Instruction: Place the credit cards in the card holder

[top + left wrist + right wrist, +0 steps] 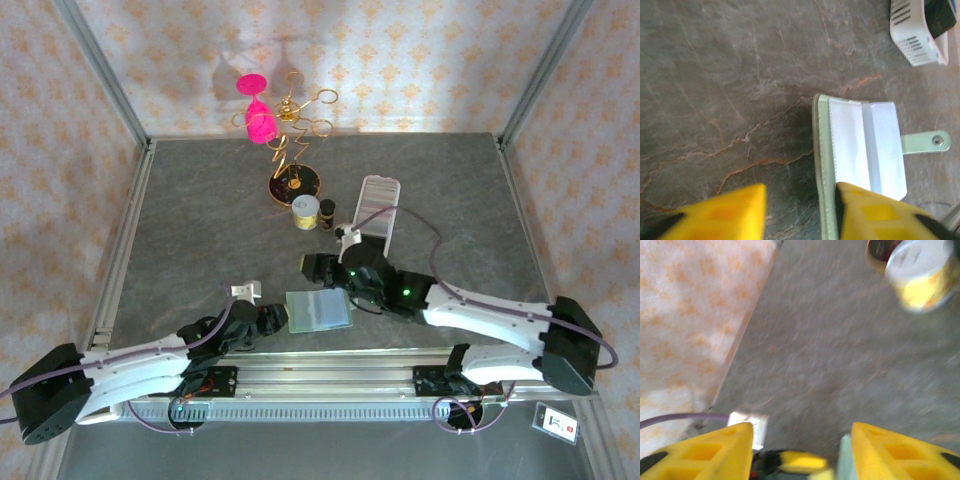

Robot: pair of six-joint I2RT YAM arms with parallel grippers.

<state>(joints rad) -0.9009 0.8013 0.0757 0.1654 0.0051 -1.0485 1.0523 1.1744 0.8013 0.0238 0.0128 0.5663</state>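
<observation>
The sage-green card holder (320, 310) lies open and flat near the table's front edge, grey-blue pockets up (865, 145), snap tab pointing right. My left gripper (280, 318) is open at its left side (800, 200). One yellow finger rests on the inner pocket, the other is over bare table, and the wallet's left edge lies between them. My right gripper (312, 268) hovers open just behind the wallet (802, 435), nothing between its fingers; the wallet's green edge (844, 460) shows by its right finger. A dark object sits in the long white slotted basket behind the right arm.
A gold wire stand with pink pieces (285, 120) stands at the back. In front of it are a white-lidded jar (306, 212) (920, 275) and a small dark bottle (327, 213). A small white cable clip sits on my left gripper. Patterned walls enclose the table.
</observation>
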